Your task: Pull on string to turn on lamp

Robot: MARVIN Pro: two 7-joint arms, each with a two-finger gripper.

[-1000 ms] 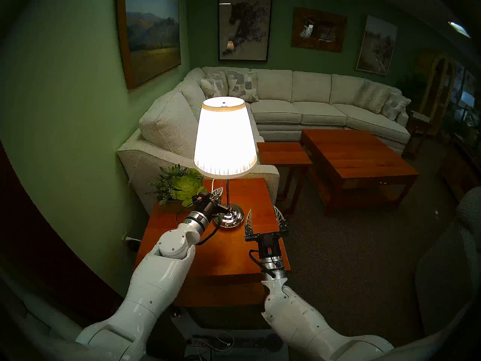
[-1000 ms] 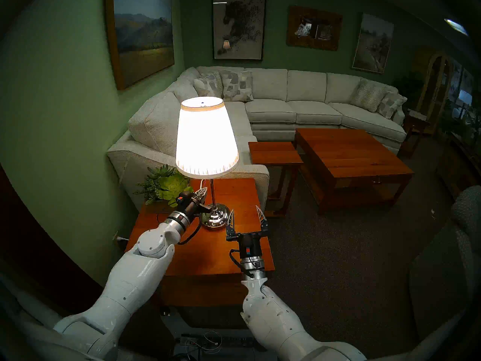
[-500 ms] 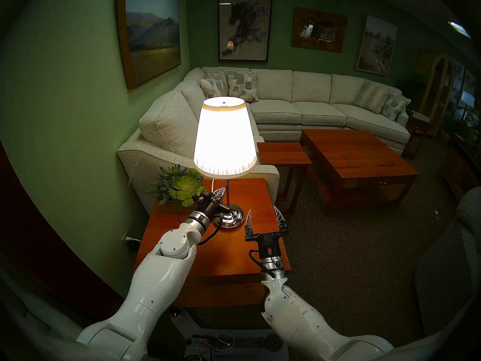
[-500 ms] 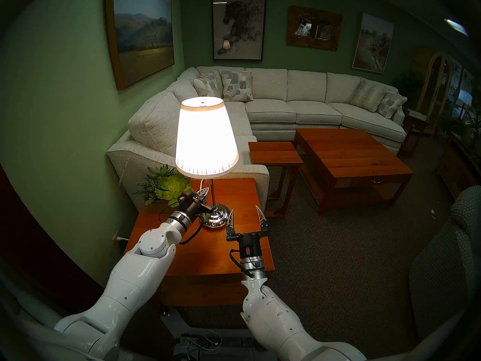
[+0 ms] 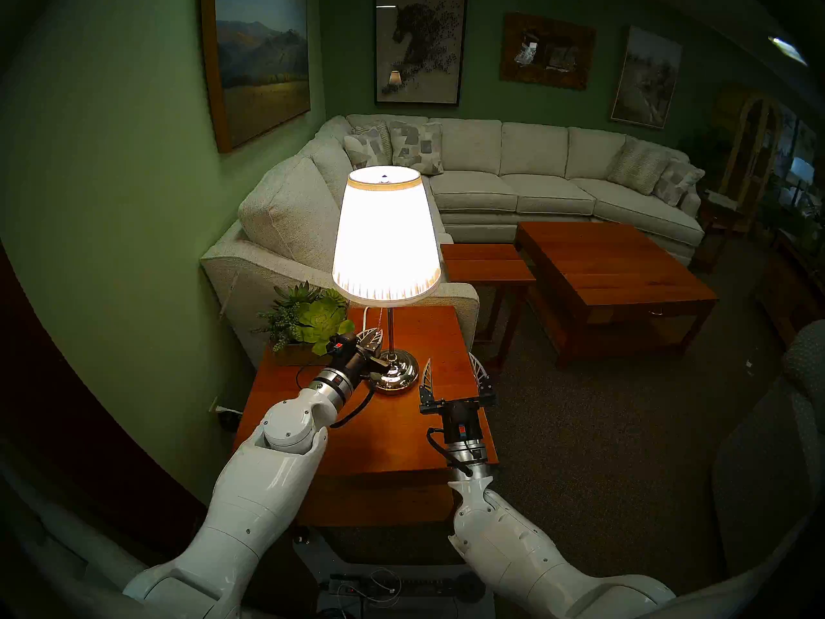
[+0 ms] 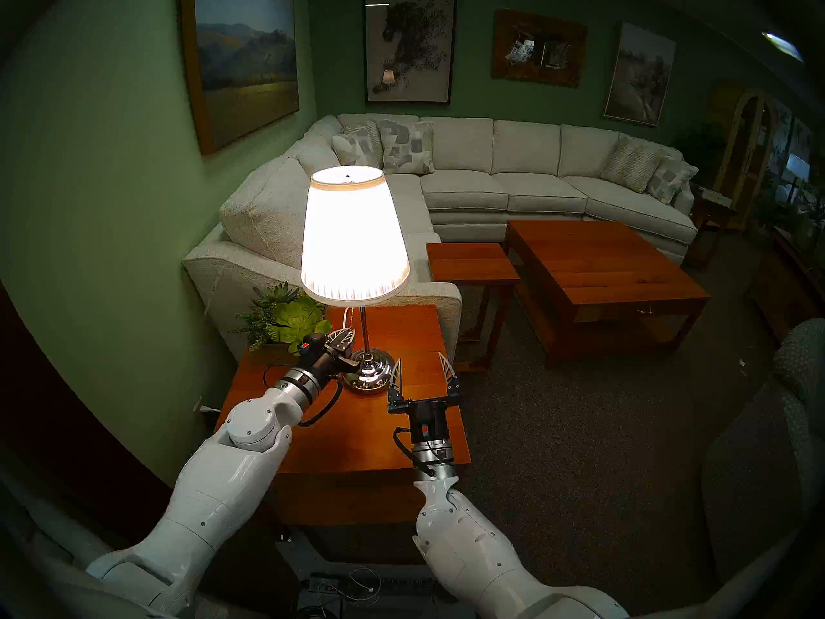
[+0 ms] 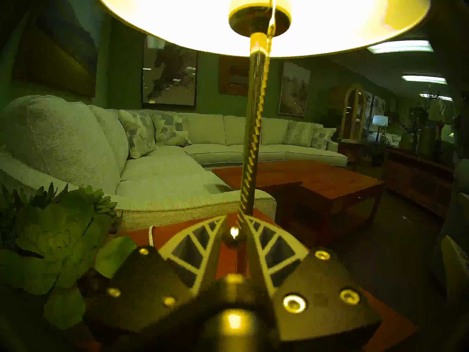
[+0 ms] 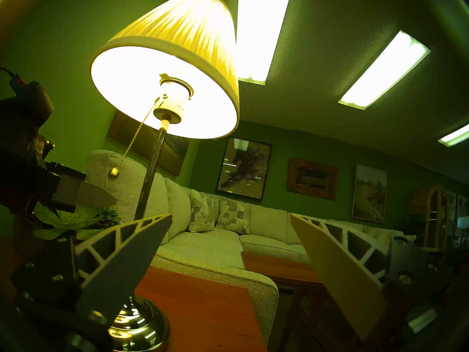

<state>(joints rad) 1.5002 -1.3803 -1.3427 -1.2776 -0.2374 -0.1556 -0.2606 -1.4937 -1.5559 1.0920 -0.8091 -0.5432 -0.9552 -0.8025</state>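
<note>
1. Glowing brightly, the lamp (image 5: pixel 386 234) stands upright at the centre of the head view on a wooden side table (image 5: pixel 402 435); its shiny round base rests on the far half of the tabletop.
2. In the right wrist view the string (image 8: pixel 132 143) hangs slanting from the socket under the shade, left of the stem. It ends in a small knob, loose in the air and touching nothing.
3. The left claw (image 5: pixel 372 336) sits just left of the stem, low down and below the knob. Its own camera shows the two fingers drawn together with tips almost meeting, and nothing is seen held between them.
4. The right claw (image 5: pixel 453 372) hovers over the table's right edge, lower right of the lamp base, fingers (image 8: pixel 121 262) spread wide and empty.
5. A green potted plant (image 5: pixel 312 321) stands left of the lamp — just behind the left claw.
6. A pale corner sofa (image 5: pixel 513 158) fills the upper middle of the head view.
</note>
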